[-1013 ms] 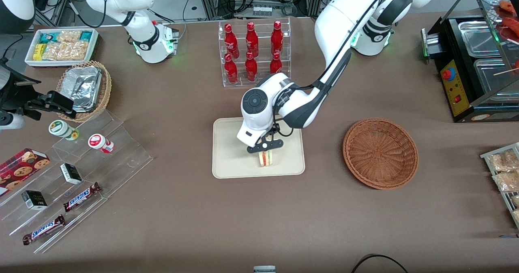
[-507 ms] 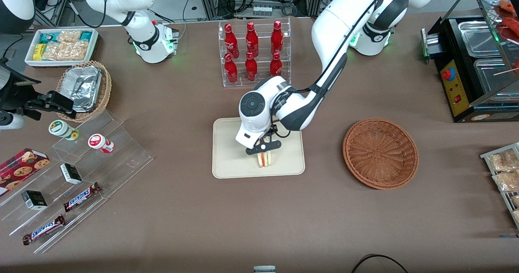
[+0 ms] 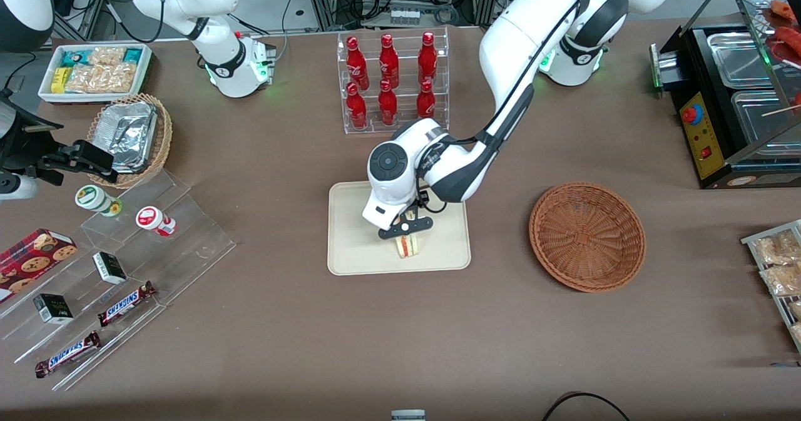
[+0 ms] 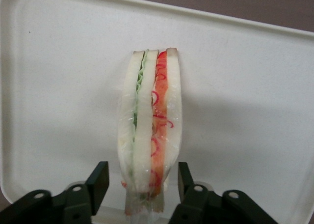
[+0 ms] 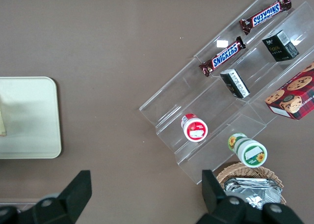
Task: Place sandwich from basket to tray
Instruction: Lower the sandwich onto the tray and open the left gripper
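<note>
The sandwich (image 4: 149,130) stands on its edge on the tray (image 3: 350,246), near the middle of the front picture. The gripper (image 4: 142,184) is right over it, with its fingers (image 4: 98,180) open, one on each side, not squeezing the bread. The basket (image 3: 587,236) sits on the worktop (image 3: 375,346), apart from the tray.

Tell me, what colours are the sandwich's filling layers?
Green and red between white bread; the sandwich shows best in the left wrist view, with the gripper open around it.
</note>
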Motion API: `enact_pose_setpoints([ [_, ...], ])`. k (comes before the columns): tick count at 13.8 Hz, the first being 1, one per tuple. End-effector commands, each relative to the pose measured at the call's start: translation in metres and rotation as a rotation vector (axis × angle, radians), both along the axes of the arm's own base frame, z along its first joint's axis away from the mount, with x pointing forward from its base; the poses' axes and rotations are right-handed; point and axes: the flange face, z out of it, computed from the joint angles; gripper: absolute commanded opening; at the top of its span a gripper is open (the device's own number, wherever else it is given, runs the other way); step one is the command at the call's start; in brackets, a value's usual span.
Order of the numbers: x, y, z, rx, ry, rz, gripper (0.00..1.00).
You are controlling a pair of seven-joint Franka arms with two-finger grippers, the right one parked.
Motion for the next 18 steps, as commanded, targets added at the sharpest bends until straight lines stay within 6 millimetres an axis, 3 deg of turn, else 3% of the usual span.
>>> enact_pose_setpoints([
  [1,0.004,0.001,0.032,0.009,-0.023,0.011,1.00],
  [10,-0.004,0.028,0.141,0.063,-0.024,-0.068,1.00],
  [15,0.017,0.074,0.176,0.113,-0.027,-0.047,1.00],
  [18,0.035,0.122,0.199,0.072,-0.001,-0.044,1.00],
])
